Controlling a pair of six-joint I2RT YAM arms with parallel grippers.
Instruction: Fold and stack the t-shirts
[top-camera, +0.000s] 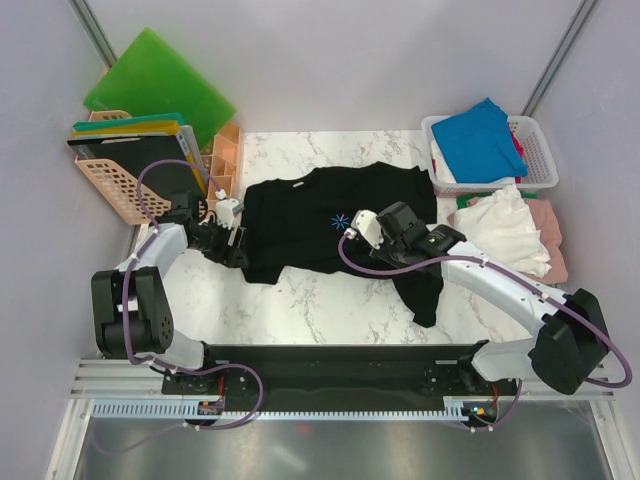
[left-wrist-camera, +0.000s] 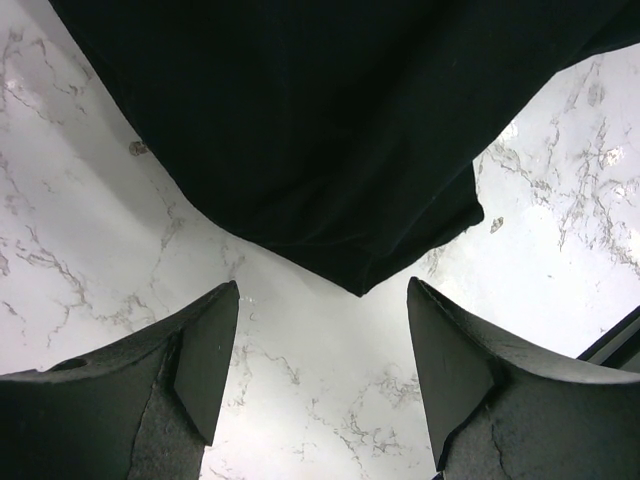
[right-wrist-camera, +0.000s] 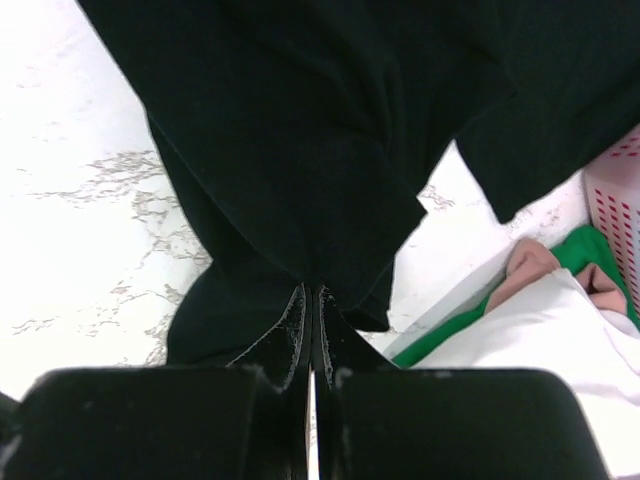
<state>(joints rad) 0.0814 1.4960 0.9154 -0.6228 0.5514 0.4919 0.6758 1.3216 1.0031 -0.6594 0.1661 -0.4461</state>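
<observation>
A large black t-shirt (top-camera: 310, 215) lies spread across the marble table (top-camera: 330, 305), its right side bunched and trailing toward the near edge. My right gripper (top-camera: 392, 240) is shut on a fold of that shirt (right-wrist-camera: 300, 130); in the right wrist view the gripper (right-wrist-camera: 312, 290) has its jaws pressed together with the black cloth pinched at the tips. My left gripper (top-camera: 237, 250) stands open at the shirt's near left corner. In the left wrist view that corner (left-wrist-camera: 360, 270) points between the fingers of the left gripper (left-wrist-camera: 322, 290) and stays just clear of them.
A white basket (top-camera: 540, 150) at the back right holds a blue shirt (top-camera: 480, 135). White (top-camera: 510, 225) and pink (top-camera: 550, 225) shirts lie piled beside it, with green cloth (right-wrist-camera: 450, 335) under them. Green boards (top-camera: 160, 85) and a peach rack (top-camera: 120, 185) stand at the back left.
</observation>
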